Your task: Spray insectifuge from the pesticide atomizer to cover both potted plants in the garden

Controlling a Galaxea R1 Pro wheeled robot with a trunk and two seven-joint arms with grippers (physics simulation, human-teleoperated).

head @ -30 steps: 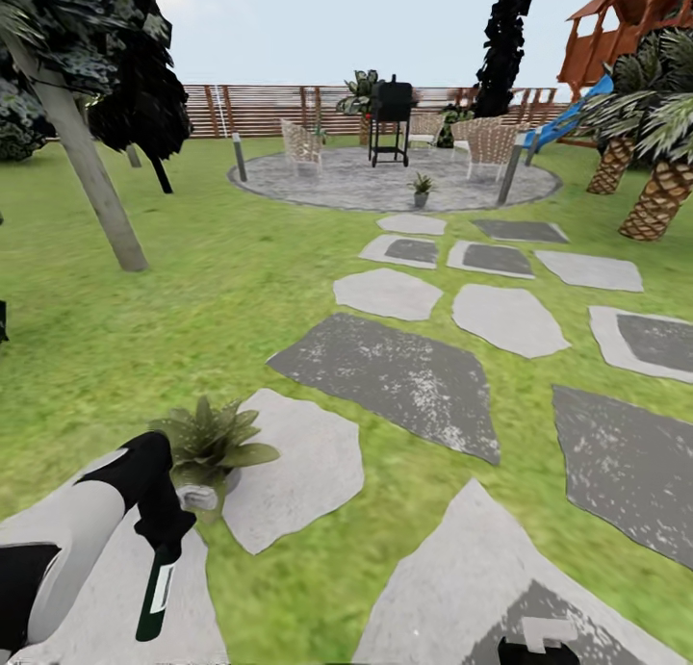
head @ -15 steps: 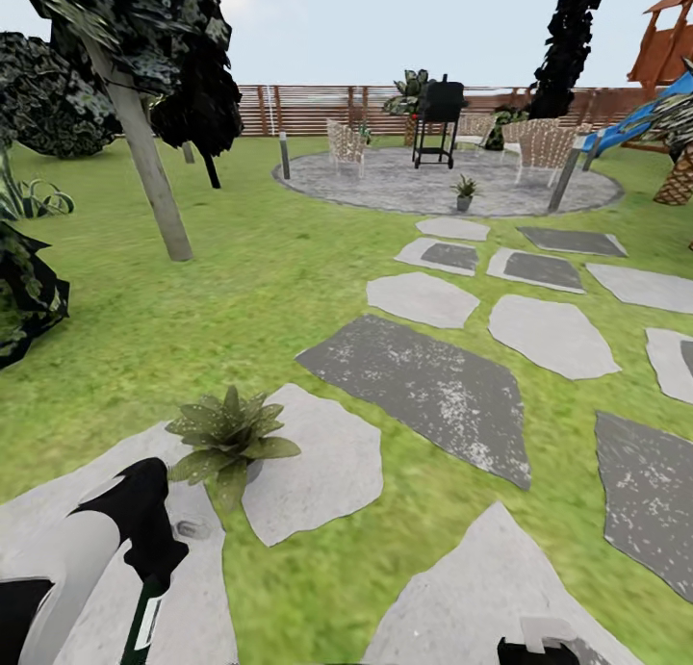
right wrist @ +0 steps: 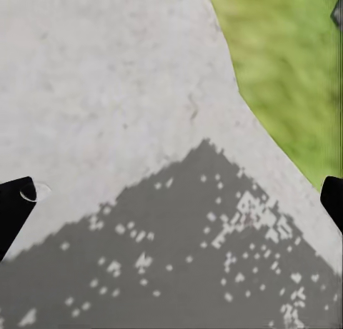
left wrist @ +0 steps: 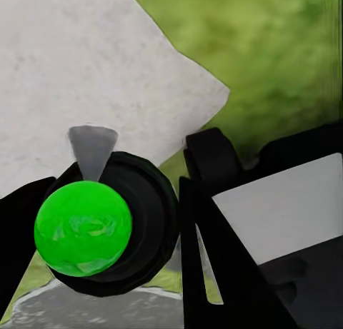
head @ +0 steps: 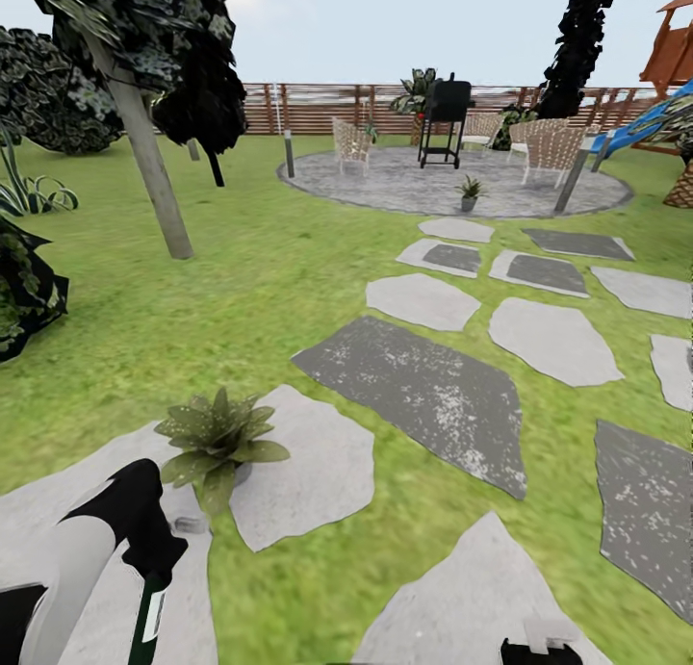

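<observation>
I'm holding the spray bottle (head: 149, 619) clamped in my left gripper (head: 154, 574) just beside the near potted plant (head: 218, 437), my right gripper (right wrist: 171, 193) hanging open, and I'm risking spray missing its leaves.

The left gripper (head: 159, 574) sits at seven o'clock, closed around the dark green pesticide atomizer (head: 146, 619), which points down over a pale stepping stone (head: 303, 477). Just beyond it, one potted plant (head: 217, 437) stands at the stone's edge. The second potted plant (head: 470, 191) stands far off at one o'clock on the round paved patch (head: 385, 179), near a black grill (head: 445, 118) and wicker chairs (head: 351, 143). A brown slatted fence (head: 318, 107) closes the lawn (head: 221, 290) at twelve. A leaning tree trunk (head: 144, 150) rises at ten o'clock.
</observation>
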